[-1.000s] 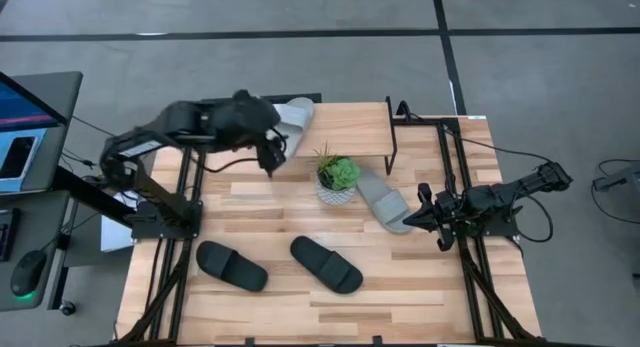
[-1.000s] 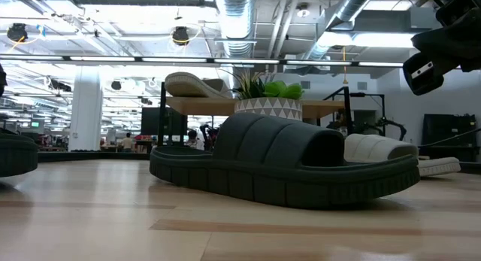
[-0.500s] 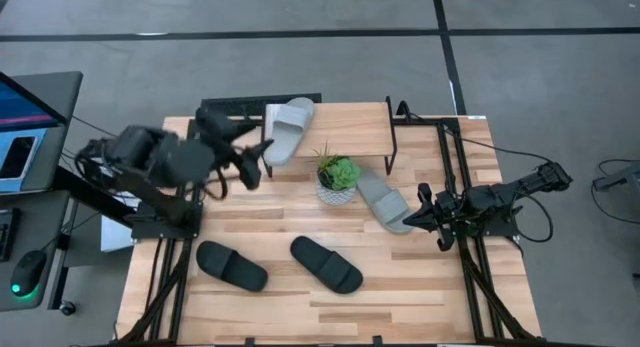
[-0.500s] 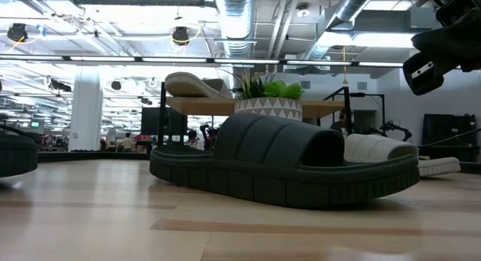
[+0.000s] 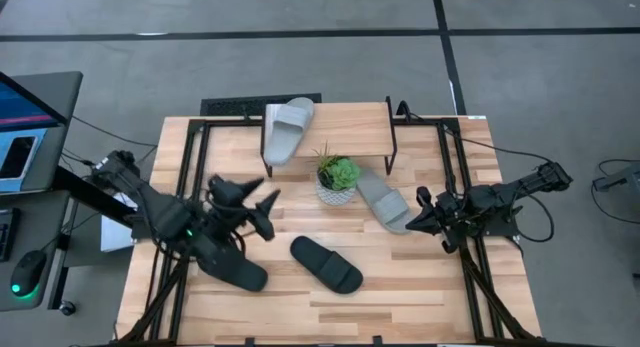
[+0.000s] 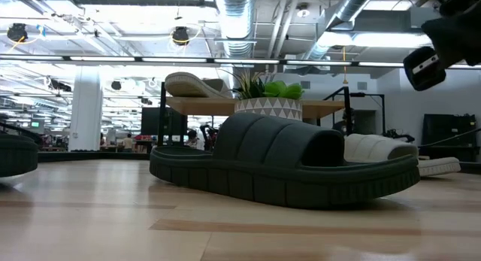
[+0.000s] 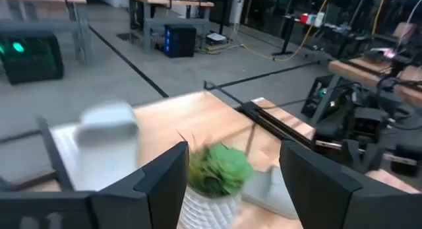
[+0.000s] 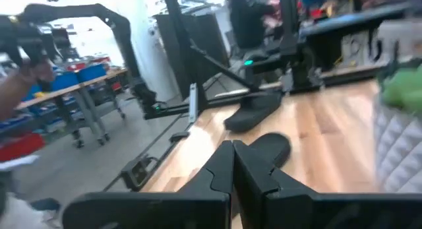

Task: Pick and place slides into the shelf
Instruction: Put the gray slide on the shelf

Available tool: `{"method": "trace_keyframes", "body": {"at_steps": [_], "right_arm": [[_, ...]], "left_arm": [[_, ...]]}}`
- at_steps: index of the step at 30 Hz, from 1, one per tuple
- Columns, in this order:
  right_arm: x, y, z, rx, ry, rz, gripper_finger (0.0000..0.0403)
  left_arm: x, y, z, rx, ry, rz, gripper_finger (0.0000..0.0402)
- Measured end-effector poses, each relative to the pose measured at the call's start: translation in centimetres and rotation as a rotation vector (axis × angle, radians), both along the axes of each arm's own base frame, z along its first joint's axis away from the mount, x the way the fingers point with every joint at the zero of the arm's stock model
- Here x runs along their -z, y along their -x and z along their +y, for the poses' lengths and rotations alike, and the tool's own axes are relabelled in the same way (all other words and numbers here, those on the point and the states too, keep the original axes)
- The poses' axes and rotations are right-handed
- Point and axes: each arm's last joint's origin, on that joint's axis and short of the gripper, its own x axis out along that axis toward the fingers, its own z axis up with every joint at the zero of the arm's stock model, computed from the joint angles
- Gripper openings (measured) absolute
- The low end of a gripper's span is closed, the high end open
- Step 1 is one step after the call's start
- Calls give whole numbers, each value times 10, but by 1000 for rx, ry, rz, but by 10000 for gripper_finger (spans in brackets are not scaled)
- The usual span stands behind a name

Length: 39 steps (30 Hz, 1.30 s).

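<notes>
Hovering, my left fingers (image 5: 262, 209) spread empty over bare table by the nearest black slide (image 5: 232, 265); my right fingers (image 5: 420, 212) sat clenched beside a grey slide (image 5: 384, 200). Next, I judged: descend, grasp, carry to the shelf (image 5: 345, 115).

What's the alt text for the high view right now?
Seen from above, the open left gripper hangs empty over the wooden table, near one black slide sandal; a second black one lies beside it. One light grey slide rests on the low plank shelf, another beside a potted plant, near the shut right gripper.
</notes>
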Motion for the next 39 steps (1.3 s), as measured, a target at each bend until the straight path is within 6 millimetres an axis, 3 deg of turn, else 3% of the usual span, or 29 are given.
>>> {"method": "trace_keyframes", "body": {"at_steps": [7,12,18,22,27,31,36,39], "right_arm": [[5,0,0,-4,-126,118,0],[6,0,0,-5,-130,135,0],[6,0,0,8,-221,169,0],[8,-2,0,40,-174,200,0],[4,7,-9,253,17,543,0],[-18,4,-10,357,30,609,0],[-39,-8,-9,496,-150,595,0],[-40,-10,-9,565,-306,656,0]], "left_arm": [[48,-12,-10,-11,48,-81,223],[62,-13,-10,10,149,-79,223],[62,-14,-13,129,202,60,223],[60,-13,-19,255,177,188,223],[53,-12,-25,379,148,282,223],[47,-10,-30,434,91,317,223],[46,-8,-32,461,49,346,224],[46,-6,-33,477,23,365,224]]}}
